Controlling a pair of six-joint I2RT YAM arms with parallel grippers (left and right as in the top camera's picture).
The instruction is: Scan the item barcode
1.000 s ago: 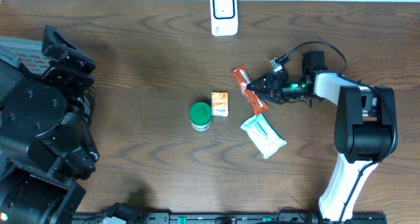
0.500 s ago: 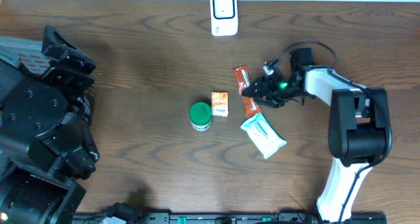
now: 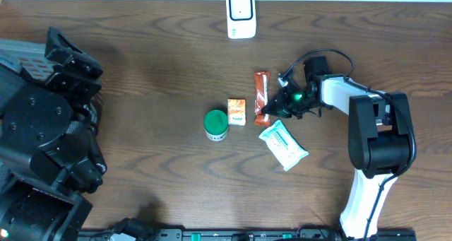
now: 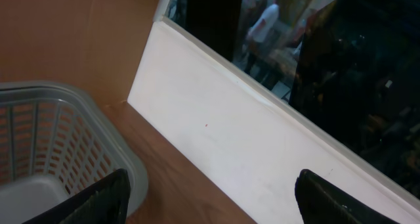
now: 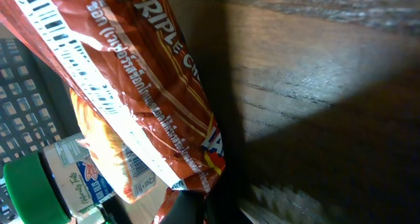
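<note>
A red-brown snack bar (image 3: 261, 91) lies lengthwise on the wooden table, right of centre. My right gripper (image 3: 268, 114) is shut on its near end. In the right wrist view the bar's wrapper (image 5: 151, 112) fills the left side, its white seam strip printed with a barcode (image 5: 49, 30), and the gripper (image 5: 197, 205) pinches the wrapper's end at the bottom edge. The white scanner (image 3: 241, 15) stands at the table's far edge. My left gripper (image 4: 210, 207) is open and holds nothing. It faces a white wall, far from the items.
A green-lidded jar (image 3: 216, 124) and a small orange box (image 3: 236, 112) sit just left of the bar. A white-and-blue pouch (image 3: 282, 145) lies in front of it. A grey plastic basket (image 4: 52, 138) is beside the left gripper. The left arm's bulk (image 3: 49, 128) fills the left side.
My right gripper moved left along the bar and closed on its near end. The bar swung from a diagonal to nearly straight. The left arm stayed still.
</note>
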